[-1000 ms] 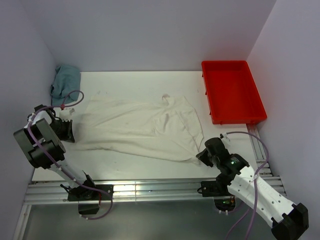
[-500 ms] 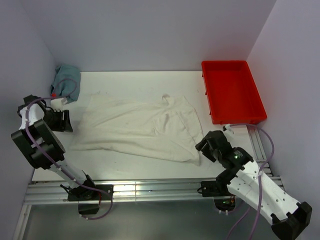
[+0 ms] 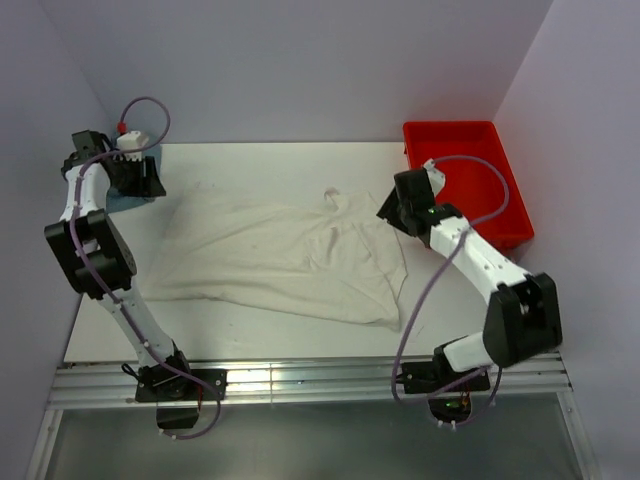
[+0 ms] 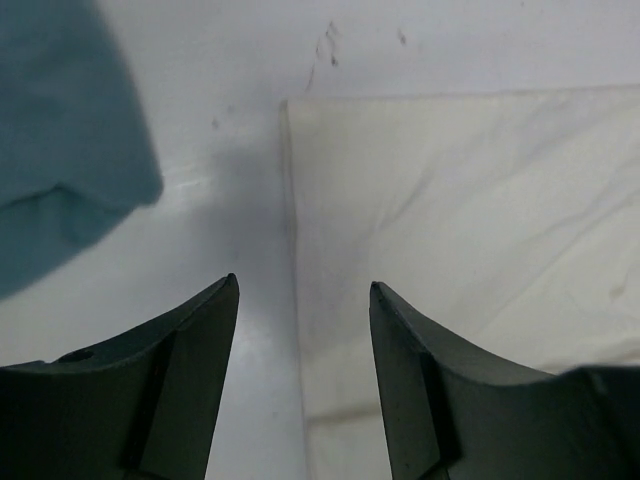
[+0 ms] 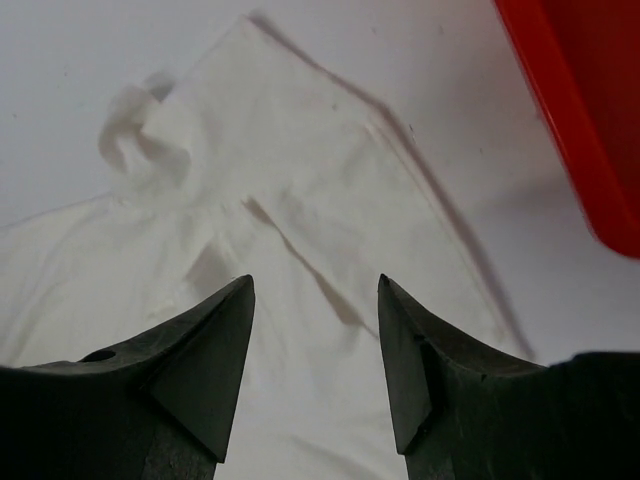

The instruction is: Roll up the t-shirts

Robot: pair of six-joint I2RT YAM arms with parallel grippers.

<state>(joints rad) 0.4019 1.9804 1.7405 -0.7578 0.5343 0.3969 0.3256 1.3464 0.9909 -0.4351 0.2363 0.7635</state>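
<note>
Top external view: the t-shirt [image 3: 290, 262] lies spread out in the middle of the white table [image 3: 250, 335]. It is a bit wrinkly, and one part is folded over on its right side. The left gripper [image 3: 138, 178] hangs by the shirt's far left corner. The right gripper [image 3: 397, 210] hangs over the shirt's far right side, next to the red tray [image 3: 465, 128]. Neither one holds anything.

Left wrist view: the two fingers are apart with nothing between them. Below them is the shirt's straight edge and its corner, flat on the table. A blue cloth [image 4: 60, 150] sits off to the side, not touching the shirt.

Right wrist view: these fingers are apart too, with only shirt under them. A little loop of cloth sticks up at the far edge.

The shirt looks thin, light and floppy, so it will likely sag and bunch when lifted. I think the best place to pinch is the edge, near each corner.
</note>
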